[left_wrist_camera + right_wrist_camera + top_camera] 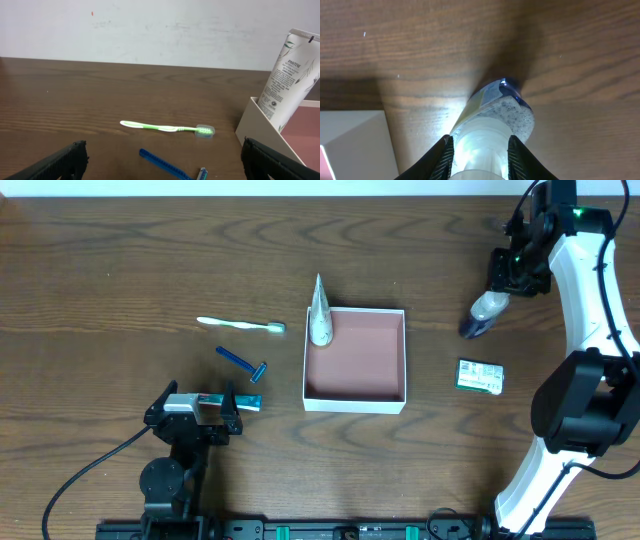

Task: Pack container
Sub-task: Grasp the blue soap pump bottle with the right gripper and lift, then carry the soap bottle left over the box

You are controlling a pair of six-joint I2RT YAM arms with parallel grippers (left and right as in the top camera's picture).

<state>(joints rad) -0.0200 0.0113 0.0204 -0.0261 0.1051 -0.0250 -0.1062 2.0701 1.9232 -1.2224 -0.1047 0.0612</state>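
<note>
Dark brown wood-grain table [120, 260] carries all items; a pale wall stands behind it in the left wrist view. Small square shallow container with thin white walls and a pinkish-brown inside [355, 402] sits at the table's centre. White plastic tube with printed lettering [319, 318] stands tilted in its far left corner, leaning on the wall.

Left gripper [198, 408] rests near the front edge, fingers wide apart, gripping nothing; a teal-and-white item [252, 403] lies partly beneath it. Right gripper [497, 298] is clamped on a clear bottle with a dark blue end [480, 318], well right of the container.

Green-and-white toothbrush [240, 325] and blue razor [242, 362] lie left of the container. Small green-and-white packet [480, 376] lies to its right.
</note>
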